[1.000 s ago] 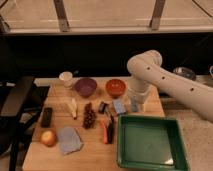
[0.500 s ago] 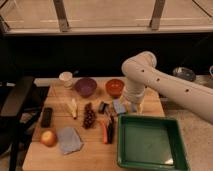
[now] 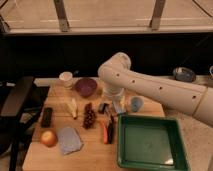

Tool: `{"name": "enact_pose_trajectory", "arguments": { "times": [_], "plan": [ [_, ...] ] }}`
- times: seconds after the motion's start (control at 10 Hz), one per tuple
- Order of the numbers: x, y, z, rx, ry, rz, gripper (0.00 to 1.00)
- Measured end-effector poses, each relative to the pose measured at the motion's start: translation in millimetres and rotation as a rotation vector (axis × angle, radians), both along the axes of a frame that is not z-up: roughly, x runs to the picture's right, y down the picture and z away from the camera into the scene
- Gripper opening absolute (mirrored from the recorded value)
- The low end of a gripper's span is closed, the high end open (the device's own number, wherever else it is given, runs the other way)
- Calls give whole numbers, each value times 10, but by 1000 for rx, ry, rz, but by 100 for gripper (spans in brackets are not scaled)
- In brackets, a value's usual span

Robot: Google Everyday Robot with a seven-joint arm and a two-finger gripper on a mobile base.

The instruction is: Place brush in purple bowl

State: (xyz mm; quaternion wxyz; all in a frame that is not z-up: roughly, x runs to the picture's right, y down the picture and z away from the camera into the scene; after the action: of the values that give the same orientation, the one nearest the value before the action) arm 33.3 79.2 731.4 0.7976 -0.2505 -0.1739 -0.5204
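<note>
1. Wooden table (image 3: 95, 156): it carries nearly all the items. Bare wood shows along the front edge, between the grey cloth (image 3: 69, 139) and the green tray (image 3: 150, 143).
2. White arm (image 3: 155, 89): it enters from the right and crosses the rear right part of the table.
3. Green tray: it fills the front right corner and is empty. Its left rim lies near the brush.
4. Purple bowl (image 3: 86, 87): it stands near the rear edge, between the small white cup (image 3: 66, 78) on its left and the arm's wrist on its right. The bowl is empty and nothing is above it.
5. Gripper (image 3: 111, 106): it points down over the table centre, just right of the grapes (image 3: 89, 116). It is partly open. No item is visibly held.
6. Brush (image 3: 110, 129): it lies flat on the table just in front of the gripper and against the right side of the orange carrot (image 3: 104, 131). It is well apart from the purple bowl.
</note>
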Motion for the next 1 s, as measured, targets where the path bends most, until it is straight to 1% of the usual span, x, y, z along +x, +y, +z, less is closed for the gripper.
{"name": "enact_pose_trajectory", "arguments": {
  "times": [0.2, 0.4, 0.6, 0.8, 1.0],
  "plan": [
    [-42, 9, 190, -8, -32, -16, 65],
    [-37, 102, 471, -37, -59, -29, 65],
    [-57, 168, 600, -62, -69, -34, 65],
    [-22, 319, 764, -101, -68, -41, 65],
    [-44, 425, 863, -130, -75, -47, 65]
  ]
}}
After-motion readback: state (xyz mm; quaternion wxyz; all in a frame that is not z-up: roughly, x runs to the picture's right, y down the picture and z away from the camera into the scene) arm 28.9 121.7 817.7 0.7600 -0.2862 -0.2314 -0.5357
